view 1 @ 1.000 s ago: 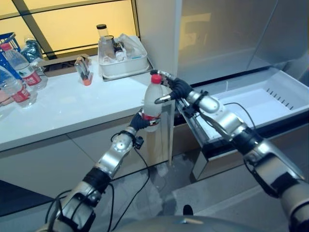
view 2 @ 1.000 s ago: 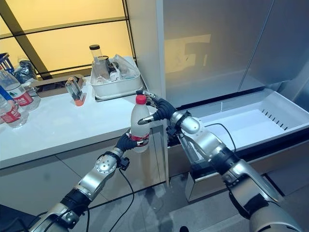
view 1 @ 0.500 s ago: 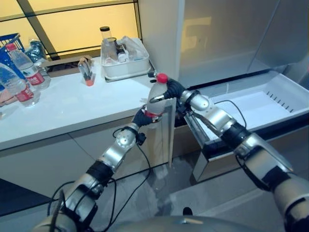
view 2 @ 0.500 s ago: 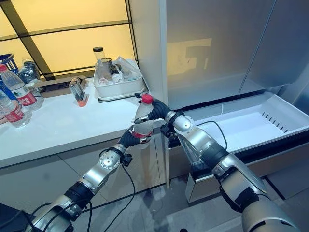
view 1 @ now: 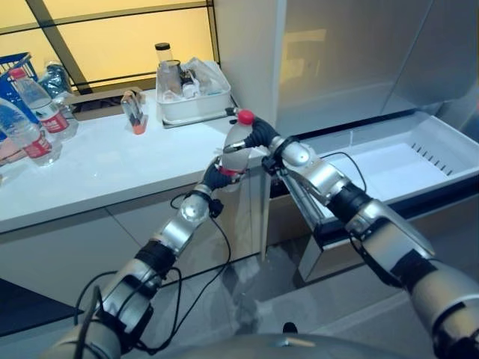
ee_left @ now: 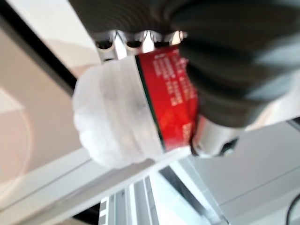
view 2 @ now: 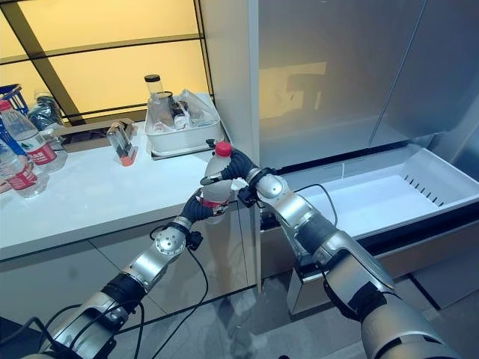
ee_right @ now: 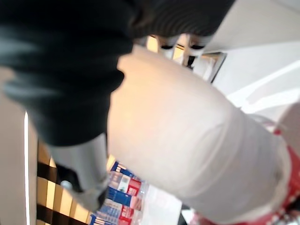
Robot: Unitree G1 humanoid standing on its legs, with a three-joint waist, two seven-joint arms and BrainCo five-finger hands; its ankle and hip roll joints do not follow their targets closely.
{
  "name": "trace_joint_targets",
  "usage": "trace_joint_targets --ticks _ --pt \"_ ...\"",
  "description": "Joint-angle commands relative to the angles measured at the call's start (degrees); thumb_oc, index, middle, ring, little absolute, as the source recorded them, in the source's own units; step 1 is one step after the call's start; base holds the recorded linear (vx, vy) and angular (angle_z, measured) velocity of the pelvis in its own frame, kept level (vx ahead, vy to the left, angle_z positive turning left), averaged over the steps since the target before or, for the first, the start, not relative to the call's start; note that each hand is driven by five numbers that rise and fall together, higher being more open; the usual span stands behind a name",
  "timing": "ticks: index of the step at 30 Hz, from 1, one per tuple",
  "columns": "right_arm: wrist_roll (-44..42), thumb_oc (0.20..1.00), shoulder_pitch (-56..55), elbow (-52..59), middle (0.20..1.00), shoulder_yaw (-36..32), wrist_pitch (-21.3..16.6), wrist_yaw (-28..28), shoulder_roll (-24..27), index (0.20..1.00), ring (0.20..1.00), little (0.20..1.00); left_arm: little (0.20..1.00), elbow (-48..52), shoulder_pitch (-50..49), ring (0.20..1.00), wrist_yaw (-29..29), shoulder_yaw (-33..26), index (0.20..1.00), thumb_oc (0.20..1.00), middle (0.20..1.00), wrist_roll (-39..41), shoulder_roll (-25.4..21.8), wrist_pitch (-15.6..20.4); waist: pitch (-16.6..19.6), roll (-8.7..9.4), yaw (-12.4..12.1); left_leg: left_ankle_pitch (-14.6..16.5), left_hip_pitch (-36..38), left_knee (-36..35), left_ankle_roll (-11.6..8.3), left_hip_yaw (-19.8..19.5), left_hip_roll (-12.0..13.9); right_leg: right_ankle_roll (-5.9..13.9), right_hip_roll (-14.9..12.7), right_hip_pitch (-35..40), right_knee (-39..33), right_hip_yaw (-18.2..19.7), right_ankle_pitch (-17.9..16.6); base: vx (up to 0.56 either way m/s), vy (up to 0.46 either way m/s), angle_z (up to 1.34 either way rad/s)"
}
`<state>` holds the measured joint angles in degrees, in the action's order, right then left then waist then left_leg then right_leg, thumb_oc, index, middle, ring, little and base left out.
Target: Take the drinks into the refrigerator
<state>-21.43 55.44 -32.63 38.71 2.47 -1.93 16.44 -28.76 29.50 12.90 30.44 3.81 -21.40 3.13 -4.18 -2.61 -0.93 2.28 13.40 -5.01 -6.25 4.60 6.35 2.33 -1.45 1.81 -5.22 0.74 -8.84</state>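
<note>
A clear plastic water bottle (view 1: 237, 147) with a red cap and red label hangs above the counter's right end, tilted slightly. My left hand (view 1: 216, 177) is shut on its lower part at the label; the left wrist view has the fingers curled over the bottle (ee_left: 117, 126). My right hand (view 1: 263, 137) is open round the upper part just under the cap, with thumb and fingers still spread. To the right, below the closed steel doors, the refrigerator's white drawer (view 1: 389, 161) stands pulled out with nothing in it.
Two more water bottles (view 1: 39, 105) (view 1: 21, 134) and a blue basket (view 1: 10, 66) stand at the far left of the white counter (view 1: 112, 168). A white tub with jars (view 1: 191, 101) sits at the back, a small glass item (view 1: 133, 112) beside it.
My right hand is still open round the bottle's upper part. Both hands and the bottle have shifted slightly towards the counter.
</note>
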Motion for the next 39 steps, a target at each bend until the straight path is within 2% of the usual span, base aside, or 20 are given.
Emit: trace_joint_targets --ticks 1,20,21,22,24,32,39 --pt "2.08 0.2 9.3 -2.69 0.2 3.61 -3.84 0.21 -8.65 0.2 0.2 0.2 0.2 -2.74 20.12 0.2 2.52 4.76 0.2 0.2 0.2 -5.86 3.29 4.22 1.95 1.57 -1.01 0.75 -2.83 0.46 4.28 0.1 -4.01 3.35 -1.5 5.23 3.55 -0.73 8.62 0.0 0.0 0.0" --pt "-0.48 0.2 4.51 4.0 0.2 0.49 -5.74 2.73 -6.18 0.2 0.2 0.2 0.2 -3.07 19.76 0.2 3.63 4.13 0.2 0.2 0.2 -5.45 4.21 4.16 1.87 1.32 -1.04 0.78 -2.65 0.44 4.39 0.18 -4.06 3.45 -1.44 5.4 3.28 -0.59 8.44 0.0 0.0 0.0" --pt "-0.83 0.2 4.34 4.41 0.2 0.27 -5.96 2.94 -6.07 0.2 0.2 0.2 0.253 -3.08 19.64 0.253 3.76 4.03 0.253 0.253 0.253 -5.18 4.18 4.15 1.88 1.32 -1.06 0.81 -2.6 0.46 4.42 0.22 -4.05 3.44 -1.43 5.37 3.28 -0.52 8.44 0.0 0.0 0.0" --pt "-1.47 0.2 3.89 5.13 0.2 -0.12 -6.18 3.21 -5.96 0.2 0.2 0.2 0.539 -3.12 19.29 0.539 3.72 3.84 0.539 0.539 0.539 -4.71 4.22 4.13 1.79 1.28 -1.05 0.78 -2.58 0.47 4.4 0.33 -4.0 3.42 -1.41 5.35 3.17 -0.41 8.4 0.0 0.0 0.0" --pt "-1.89 0.2 3.19 6.27 0.2 -0.56 -6.23 3.43 -5.48 0.2 0.2 0.2 1.0 -2.92 18.53 1.0 3.36 3.32 1.0 1.0 1.0 -3.64 4.23 4.24 1.77 1.23 -1.06 0.78 -2.56 0.44 4.38 0.41 -3.96 3.42 -1.44 5.39 3.05 -0.39 8.37 0.0 0.0 0.0" --pt "-3.71 0.2 0.87 11.53 0.2 -2.93 -7.07 4.21 -2.25 0.2 0.2 0.2 1.0 -2.36 14.05 1.0 2.28 0.85 1.0 1.0 1.0 4.67 5.94 5.11 1.44 1.42 -1.14 0.7 -2.75 0.54 4.39 0.65 -3.82 3.28 -1.28 5.16 2.73 -0.28 8.04 0.0 0.0 0.0" --pt "-4.2 0.2 -0.96 15.26 0.2 -6.54 -7.77 5.02 3.06 0.2 0.2 0.2 1.0 1.7 5.75 1.0 -0.1 -0.24 1.0 1.0 1.0 7.13 5.95 5.34 1.05 1.78 -1.58 0.66 -3.27 0.6 4.39 0.82 -3.75 3.24 -1.11 4.72 2.29 0.15 7.71 0.0 0.0 0.0"
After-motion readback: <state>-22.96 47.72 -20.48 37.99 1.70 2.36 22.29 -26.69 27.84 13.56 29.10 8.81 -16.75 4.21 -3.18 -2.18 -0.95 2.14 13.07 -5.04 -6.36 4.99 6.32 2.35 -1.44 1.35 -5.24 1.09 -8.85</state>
